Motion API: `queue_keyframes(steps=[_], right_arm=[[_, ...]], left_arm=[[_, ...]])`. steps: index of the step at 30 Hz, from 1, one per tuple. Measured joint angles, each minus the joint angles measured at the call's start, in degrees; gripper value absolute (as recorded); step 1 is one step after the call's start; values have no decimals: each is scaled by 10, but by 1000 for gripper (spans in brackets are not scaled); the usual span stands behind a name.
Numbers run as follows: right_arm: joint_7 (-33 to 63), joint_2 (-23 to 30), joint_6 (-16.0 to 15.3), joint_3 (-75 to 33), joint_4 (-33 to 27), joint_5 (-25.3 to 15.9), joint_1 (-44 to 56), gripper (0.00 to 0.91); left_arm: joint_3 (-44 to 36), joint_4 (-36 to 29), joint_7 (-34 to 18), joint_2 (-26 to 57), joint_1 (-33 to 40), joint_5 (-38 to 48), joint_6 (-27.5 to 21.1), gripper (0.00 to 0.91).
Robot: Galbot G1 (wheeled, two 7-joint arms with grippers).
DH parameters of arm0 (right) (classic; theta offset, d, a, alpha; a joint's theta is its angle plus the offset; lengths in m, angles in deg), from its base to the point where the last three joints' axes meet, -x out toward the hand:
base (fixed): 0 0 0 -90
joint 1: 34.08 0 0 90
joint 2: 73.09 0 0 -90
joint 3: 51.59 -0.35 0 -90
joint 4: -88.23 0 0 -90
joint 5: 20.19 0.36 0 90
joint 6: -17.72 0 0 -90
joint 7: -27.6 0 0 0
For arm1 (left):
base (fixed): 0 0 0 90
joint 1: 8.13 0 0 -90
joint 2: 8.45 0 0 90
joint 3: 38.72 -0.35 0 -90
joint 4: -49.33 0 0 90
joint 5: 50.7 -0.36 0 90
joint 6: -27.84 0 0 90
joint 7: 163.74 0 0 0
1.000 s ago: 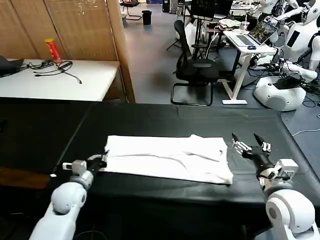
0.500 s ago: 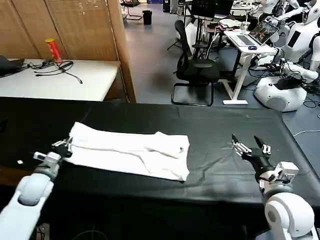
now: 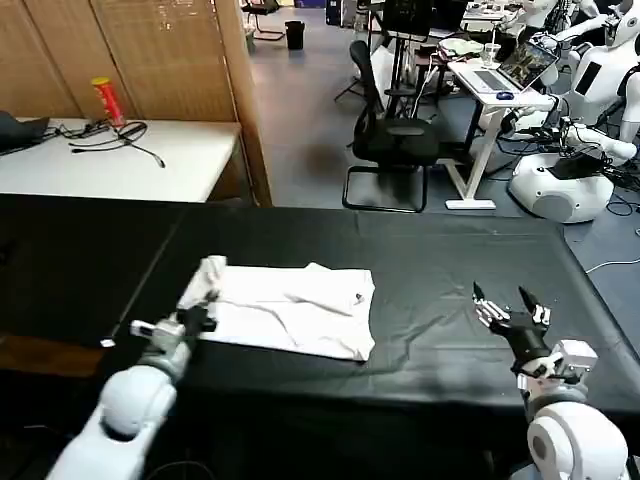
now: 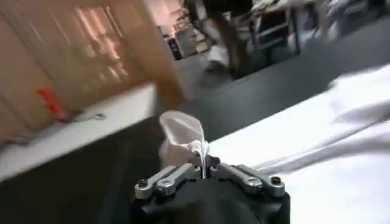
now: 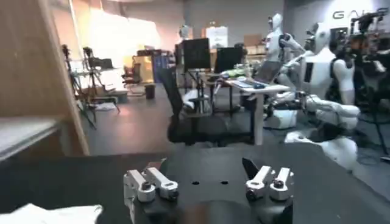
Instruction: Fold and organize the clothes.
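1. Cotton T-shirt, soft and light, lies part-folded on the black bench.
2. Left gripper pinches its left edge; hems grip best.
3. Right gripper, jaws spread, waits well apart.

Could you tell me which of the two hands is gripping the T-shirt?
The left hand, shut on the T-shirt's lifted edge; the right hand hovers open, apart.

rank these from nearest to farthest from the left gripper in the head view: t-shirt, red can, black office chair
1. T-shirt: gripped at its edge by the left gripper, on the black table.
2. Red can: far left, on the white table behind.
3. Black office chair: on the floor beyond the table, toward the right.
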Motion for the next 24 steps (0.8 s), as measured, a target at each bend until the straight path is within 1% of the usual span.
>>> queue_keyframes(steps=[7, 12, 18, 22, 24], right_arm=[[-1, 16, 0, -12, 11, -15, 24, 878], [-2, 27, 0, -7, 11, -26, 25, 878], [-3, 33, 0, 1, 5, -36, 24, 878], [-3, 34, -1, 2, 3, -38, 21, 878], [-3, 33, -2, 2, 3, -38, 21, 878]], left_arm=[[-65, -6, -27, -65, 34, 82, -41, 0], [-100, -6, -35, -96, 58, 126, -64, 0], [-132, -7, -42, -121, 79, 194, -61, 0], [-138, -17, -50, -131, 88, 256, -71, 0], [-144, -17, -49, -134, 92, 255, -69, 0]])
